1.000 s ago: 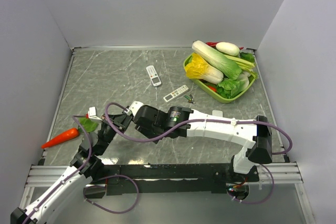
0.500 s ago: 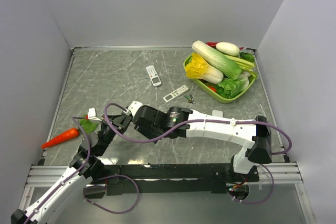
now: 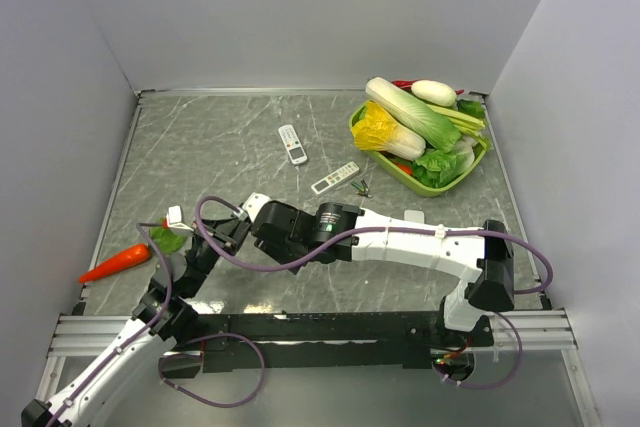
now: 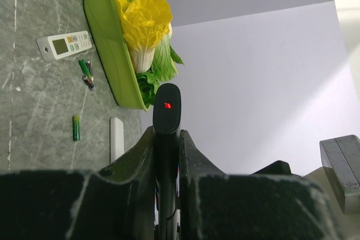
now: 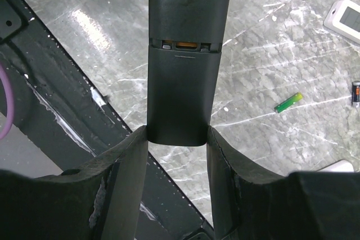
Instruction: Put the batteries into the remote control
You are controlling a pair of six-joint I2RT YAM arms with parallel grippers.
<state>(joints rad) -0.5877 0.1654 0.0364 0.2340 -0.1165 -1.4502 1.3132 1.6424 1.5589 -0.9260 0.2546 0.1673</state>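
No change: we gripped black remote (image 5: 183,54) in left end effector (image 4: 167,141), right end effector (image 5: 177,134); batteries (image 5: 288,102) stayed unloaded.

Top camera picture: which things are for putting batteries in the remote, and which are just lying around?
For the job:
black remote, held by the left hand and the right hand; green battery; small batteries.

Just lying about:
white remote; second white remote; carrot; green basket of vegetables.
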